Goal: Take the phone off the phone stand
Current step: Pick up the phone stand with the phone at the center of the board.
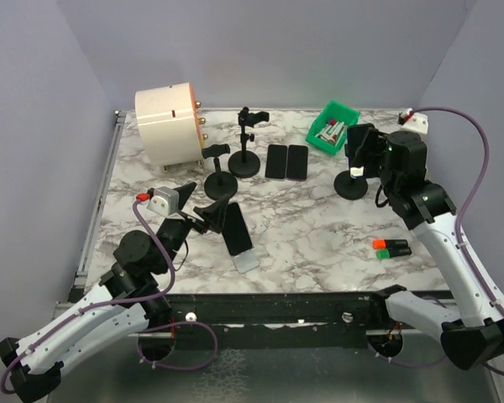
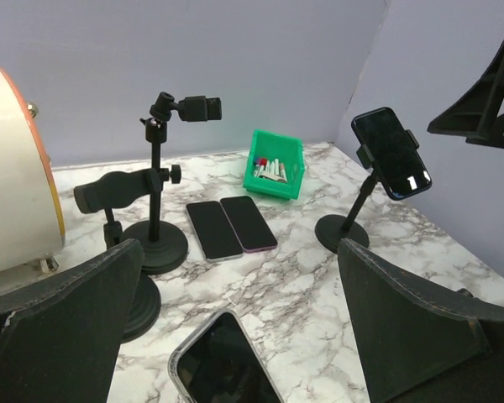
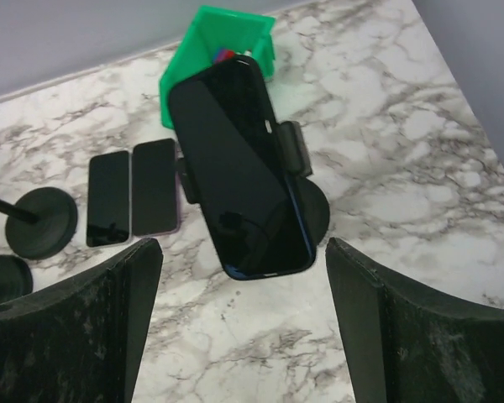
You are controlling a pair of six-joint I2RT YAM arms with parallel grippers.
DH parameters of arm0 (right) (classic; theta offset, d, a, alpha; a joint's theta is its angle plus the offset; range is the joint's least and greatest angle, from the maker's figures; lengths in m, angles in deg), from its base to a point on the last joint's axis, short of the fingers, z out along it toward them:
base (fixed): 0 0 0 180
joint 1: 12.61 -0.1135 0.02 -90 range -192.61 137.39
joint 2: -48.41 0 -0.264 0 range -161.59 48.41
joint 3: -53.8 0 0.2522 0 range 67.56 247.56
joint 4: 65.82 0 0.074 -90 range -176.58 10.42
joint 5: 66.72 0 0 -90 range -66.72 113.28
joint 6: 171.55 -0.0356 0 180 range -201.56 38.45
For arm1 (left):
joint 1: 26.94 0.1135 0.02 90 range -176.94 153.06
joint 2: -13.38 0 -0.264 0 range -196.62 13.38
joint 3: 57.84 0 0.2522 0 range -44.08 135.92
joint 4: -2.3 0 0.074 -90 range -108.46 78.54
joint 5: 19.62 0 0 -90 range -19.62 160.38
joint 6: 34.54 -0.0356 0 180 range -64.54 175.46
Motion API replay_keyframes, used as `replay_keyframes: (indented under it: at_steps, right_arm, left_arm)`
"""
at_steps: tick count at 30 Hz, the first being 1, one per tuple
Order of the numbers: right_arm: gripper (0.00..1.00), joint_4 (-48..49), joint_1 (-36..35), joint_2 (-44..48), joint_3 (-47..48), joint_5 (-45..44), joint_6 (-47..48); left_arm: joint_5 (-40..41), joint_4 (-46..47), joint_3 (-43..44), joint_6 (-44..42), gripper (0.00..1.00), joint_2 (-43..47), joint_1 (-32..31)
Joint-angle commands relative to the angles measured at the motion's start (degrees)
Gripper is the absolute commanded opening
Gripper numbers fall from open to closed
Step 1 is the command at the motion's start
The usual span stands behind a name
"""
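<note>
Right gripper (image 3: 242,250) fingers spread, poised around phone (image 3: 239,168). Phone sits clamped in phone stand (image 3: 296,149), near green bin (image 3: 189,63). Pinch long edges clear of side clamps (else stand tips), pull upward. Left gripper (image 2: 239,252) also spread.

On the counter (image 1: 319,227), a drum (image 1: 168,124) sits upper left in the top view. Right of it stand two other stands (image 1: 245,159), then two flat phones (image 1: 286,162) side by side. A bin (image 1: 332,126) lies upper right. Below it the phone stand (image 1: 351,185) carries the phone (image 3: 239,176). Markers (image 1: 391,247) lie lower right, and another phone (image 1: 238,228) lies lower centre.
</note>
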Motion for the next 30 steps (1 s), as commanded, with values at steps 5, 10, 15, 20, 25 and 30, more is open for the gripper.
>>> replay_keyframes:
  at_steps: [5, 10, 15, 20, 25, 30]
  right_arm:
    - [0.84, -2.5, 5.4, 8.5, -10.0, -1.9, -7.3]
    - [0.84, 1.8, 8.5, 11.0, -13.3, -2.6, -7.0]
    - [0.84, 11.7, 16.3, 12.2, -16.9, 12.7, -10.2]
    - [0.86, 26.4, 23.2, 12.5, -23.6, 27.9, -15.6]
    - [0.86, 44.7, 30.1, 11.4, -32.5, 39.3, -25.6]
    - [0.86, 55.9, 34.1, 8.1, -36.5, 42.7, -29.7]
  left_arm:
    - [-2.8, 0.3, -0.3, 1.7, 0.99, -0.5, 0.2]
    - [-3.8, 0.2, 0.0, 2.1, 0.99, -1.5, 0.2]
    - [-4.5, 0.2, -0.1, 2.5, 0.99, -2.0, 0.2]
    - [-5.2, 0.5, -0.2, 2.6, 0.99, -2.0, 0.2]
    - [-6.4, 0.6, -0.2, 2.8, 0.99, -2.2, 0.2]
    - [-7.3, 0.6, -0.2, 3.1, 0.99, -2.7, 0.3]
